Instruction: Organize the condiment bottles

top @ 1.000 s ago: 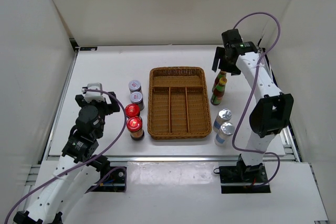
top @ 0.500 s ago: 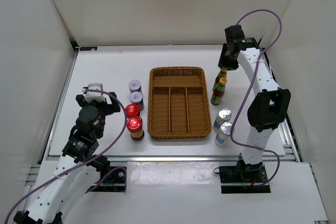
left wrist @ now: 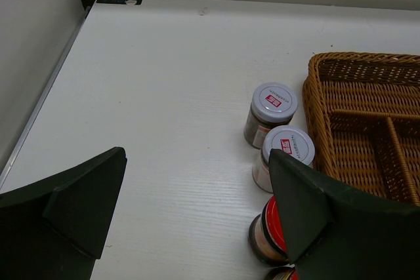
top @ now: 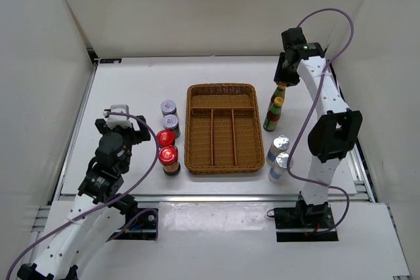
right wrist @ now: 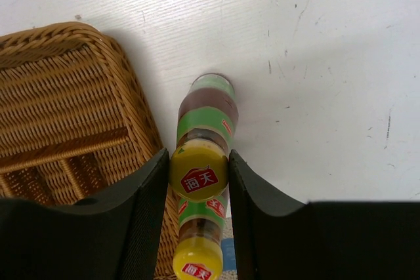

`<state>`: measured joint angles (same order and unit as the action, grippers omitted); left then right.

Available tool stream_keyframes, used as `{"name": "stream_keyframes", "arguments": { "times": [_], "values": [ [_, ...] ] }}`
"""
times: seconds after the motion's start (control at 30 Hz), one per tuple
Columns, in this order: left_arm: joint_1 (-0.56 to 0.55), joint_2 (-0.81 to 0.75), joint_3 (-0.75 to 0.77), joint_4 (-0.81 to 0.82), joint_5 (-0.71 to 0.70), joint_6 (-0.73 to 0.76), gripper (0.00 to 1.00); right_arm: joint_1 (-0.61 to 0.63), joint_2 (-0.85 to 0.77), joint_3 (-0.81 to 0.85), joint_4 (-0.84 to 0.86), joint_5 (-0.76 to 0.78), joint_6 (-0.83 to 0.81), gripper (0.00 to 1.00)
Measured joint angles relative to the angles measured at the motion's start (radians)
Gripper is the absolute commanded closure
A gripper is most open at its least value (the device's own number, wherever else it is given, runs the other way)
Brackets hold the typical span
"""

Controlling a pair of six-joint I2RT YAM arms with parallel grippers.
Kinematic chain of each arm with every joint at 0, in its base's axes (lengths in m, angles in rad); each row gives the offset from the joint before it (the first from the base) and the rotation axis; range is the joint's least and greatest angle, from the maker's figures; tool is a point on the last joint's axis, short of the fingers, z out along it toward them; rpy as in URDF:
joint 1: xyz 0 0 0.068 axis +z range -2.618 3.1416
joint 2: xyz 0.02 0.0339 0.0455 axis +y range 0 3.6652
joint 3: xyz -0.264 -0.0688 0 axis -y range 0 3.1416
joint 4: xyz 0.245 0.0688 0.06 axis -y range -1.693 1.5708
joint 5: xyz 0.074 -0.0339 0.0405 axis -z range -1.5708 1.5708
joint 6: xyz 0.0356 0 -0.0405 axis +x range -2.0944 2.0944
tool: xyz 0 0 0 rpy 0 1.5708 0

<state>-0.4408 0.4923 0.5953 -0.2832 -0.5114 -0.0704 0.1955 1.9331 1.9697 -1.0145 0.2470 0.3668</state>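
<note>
Overhead, the right gripper [top: 287,75] hides its own grip. The right wrist view settles it: the jaws are clenched on the yellow cap of the far slim bottle [right wrist: 209,106], with its twin [right wrist: 197,263] just nearer, both at the wicker tray's [top: 221,88] 2 o'clock. A second ago those jaws hung released above the pair. The left gripper [left wrist: 197,208] is unchanged, spread wide and holding nothing. Its view shows two grey-lidded jars [left wrist: 270,113] and a red-lidded jar [left wrist: 272,237] at the tray's 9 o'clock. The silver-capped bottles [top: 279,149] sit at 4 o'clock.
</note>
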Motion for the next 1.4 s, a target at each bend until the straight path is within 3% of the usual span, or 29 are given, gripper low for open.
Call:
{"name": "stream_keyframes", "arguments": {
  "times": [0.4, 0.87, 1.37, 1.4],
  "values": [
    [0.0, -0.003, 0.0, 0.0, 0.0, 0.0, 0.0, 0.02, 0.002, 0.194, -0.043, 0.015, -0.031, 1.0],
    [0.0, -0.003, 0.0, 0.0, 0.0, 0.0, 0.0, 0.245, 0.019, 0.425, -0.048, -0.005, -0.094, 1.0],
    [0.0, -0.009, 0.0, 0.007, 0.004, 0.0, 0.0, 0.283, 0.2, 0.288, 0.021, -0.061, -0.091, 1.0],
    [0.0, -0.009, -0.001, 0.007, 0.004, 0.0, 0.0, 0.284, 0.2, 0.282, 0.04, -0.06, -0.092, 0.95]
  ]
}}
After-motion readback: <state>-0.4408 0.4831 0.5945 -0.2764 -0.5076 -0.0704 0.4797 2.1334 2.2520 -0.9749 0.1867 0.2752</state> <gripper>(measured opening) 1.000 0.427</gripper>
